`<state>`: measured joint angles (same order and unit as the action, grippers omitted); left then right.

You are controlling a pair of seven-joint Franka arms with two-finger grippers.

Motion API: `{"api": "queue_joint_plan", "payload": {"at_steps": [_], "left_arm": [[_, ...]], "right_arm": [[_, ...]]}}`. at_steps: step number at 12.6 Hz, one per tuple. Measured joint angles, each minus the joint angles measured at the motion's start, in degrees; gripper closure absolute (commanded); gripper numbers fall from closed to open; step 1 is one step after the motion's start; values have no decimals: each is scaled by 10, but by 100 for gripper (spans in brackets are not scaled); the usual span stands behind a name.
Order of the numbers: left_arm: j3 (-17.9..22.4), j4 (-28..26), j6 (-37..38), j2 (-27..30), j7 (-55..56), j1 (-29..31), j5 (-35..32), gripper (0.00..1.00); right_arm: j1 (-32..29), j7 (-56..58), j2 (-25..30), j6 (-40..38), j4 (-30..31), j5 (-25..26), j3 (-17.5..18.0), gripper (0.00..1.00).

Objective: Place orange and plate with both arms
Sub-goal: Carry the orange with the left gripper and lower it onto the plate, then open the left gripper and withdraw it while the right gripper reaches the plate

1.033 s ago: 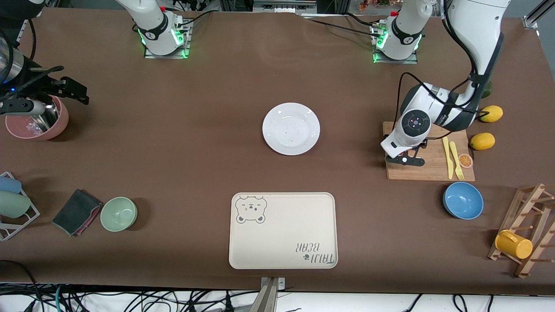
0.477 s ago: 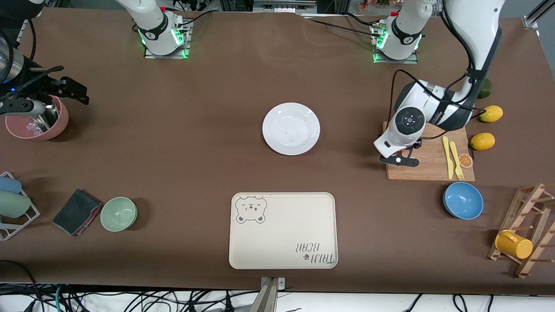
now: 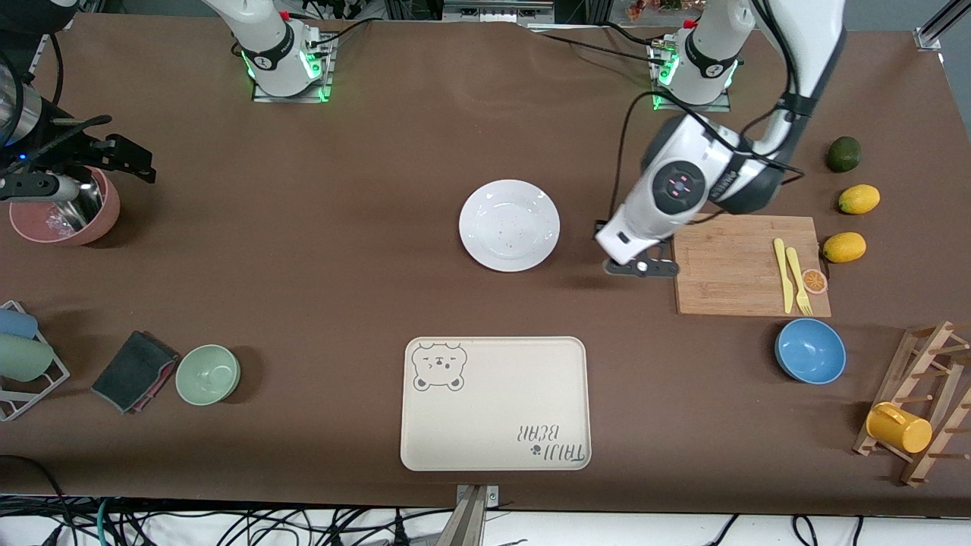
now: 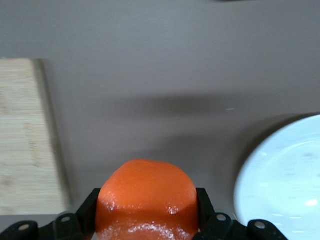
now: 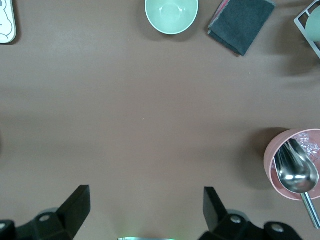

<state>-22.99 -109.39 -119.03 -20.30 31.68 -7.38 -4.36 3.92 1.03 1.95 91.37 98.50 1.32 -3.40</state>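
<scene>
**A:** Plate (image 3: 509,225) and orange (image 4: 146,200) are the job. Where does everything sit, biggest first?

**B:** Beige bear tray (image 3: 495,402) lies in the lower middle of the front frame, nothing on it. The wooden cutting board (image 3: 728,265) is in the middle band, toward the left arm's end of the table. The plate sits dead centre of the frame, flat on the brown table and bare, higher in the frame than the tray.

**A:** And the grippers?

**B:** The left gripper (image 3: 641,267) hangs over bare table between the plate and the board. Its fingers are clamped on either side of the orange, which fills the bottom middle of the left wrist view. The right gripper (image 5: 145,202) waits at the left edge of the front frame, toward the right arm's end, beside the pink bowl (image 3: 110,208). Its fingers are spread wide with nothing between them.

**A:** So which step is this?

**B:** I'd call it the carry. The orange is lifted and neither item is placed yet.

**A:** Next move?

**B:** Probably bring the orange over its target, the plate or the tray, lower it close, then release gently so it doesn't roll. The right arm has to reach the plate's rim, and a thin, glossy rim needs a careful, low pinch.
</scene>
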Motion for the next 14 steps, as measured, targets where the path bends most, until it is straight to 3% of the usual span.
{"api": "queue_joint_plan", "payload": {"at_steps": [3,8,9,10,11,12,14], "left_arm": [[-4,56,0,-39,157,-89,2,79],[-3,74,-57,-129,286,-167,2,78],[-2,75,-61,-139,295,-172,2,72],[-1,76,-61,-146,299,-173,2,53],[3,76,-61,-148,300,-172,1,8],[7,76,-58,-148,300,-170,1,0],[11,81,-46,-148,300,-161,1,0]], "right_arm": [[0,0,0,0,0,0,0,0],[0,0,-2,-1,0,0,0,0],[0,0,-7,-2,1,0,0,0],[0,2,-14,-2,1,0,0,0],[1,6,-26,-3,3,0,1,0],[4,9,-43,-3,5,-3,2,0],[11,9,-82,-5,7,-40,6,0]]}}
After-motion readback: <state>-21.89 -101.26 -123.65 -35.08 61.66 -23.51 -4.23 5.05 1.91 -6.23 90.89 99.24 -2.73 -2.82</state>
